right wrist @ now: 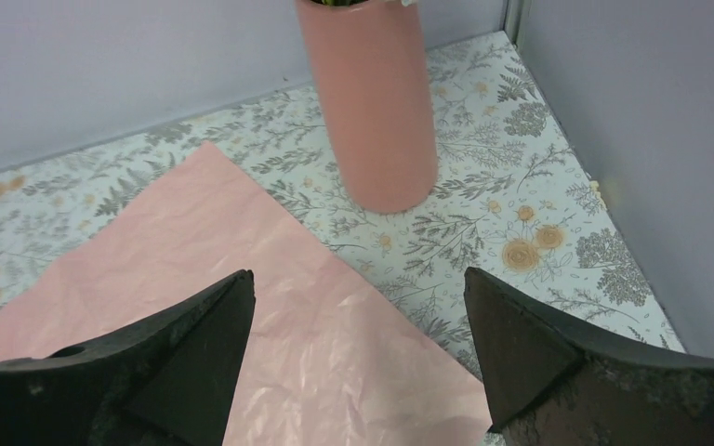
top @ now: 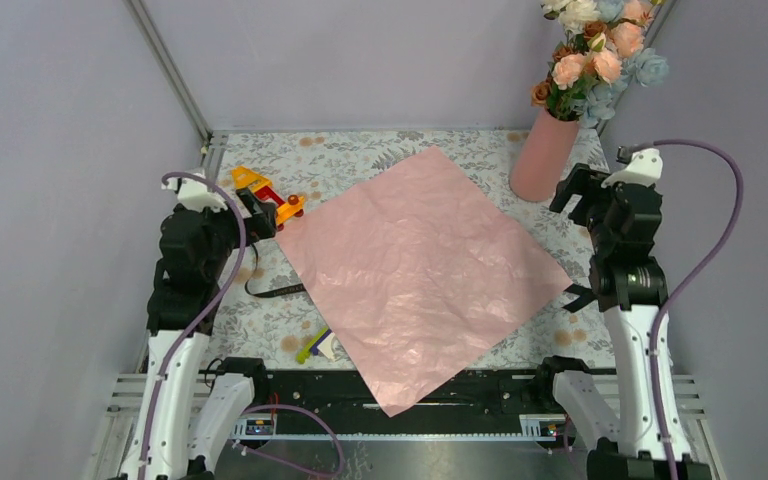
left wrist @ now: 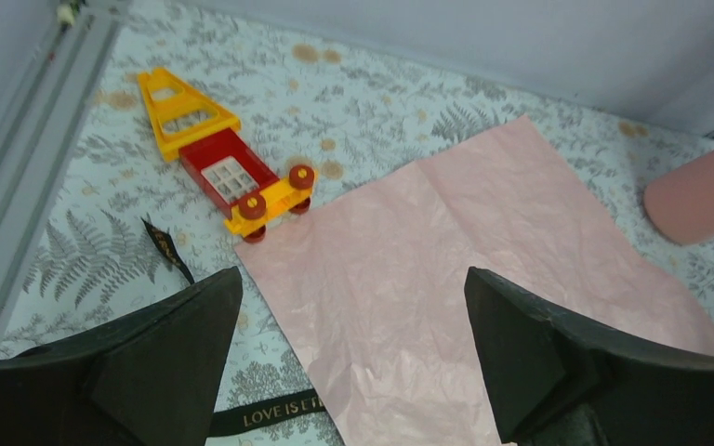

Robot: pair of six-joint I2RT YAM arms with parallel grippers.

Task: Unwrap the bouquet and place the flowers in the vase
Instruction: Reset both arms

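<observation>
My left gripper (left wrist: 351,279) hangs over the left side of the table, jaws spread wide and nothing between them. Ahead of it and a little to its left lies a yellow-and-red plastic toy (left wrist: 228,172) on the fern-printed tablecloth (left wrist: 102,242), with its wheeled end just beside a corner of the pink paper sheet (left wrist: 465,269). A black ribbon (left wrist: 274,413) runs across below the gripper. I can read gold letters on it, "LOVE IS", and the rest is hidden. One ribbon end pokes out beside the gripper's left finger.

The paper lies flat and crinkled, pink side up. It spreads from under my left gripper rightward across the middle of the table, between the two arms. In the top view its near corner overhangs the black rail at the table's edge.

My right gripper (right wrist: 358,274) is wide too, and empty, above the paper's right edge. Straight ahead of it the vase (right wrist: 372,102) stands upright on the cloth, near the paper but apart from it. The flowers (top: 600,50) stand in its mouth: peach-pink, cream, pale blue and rust-brown.
</observation>
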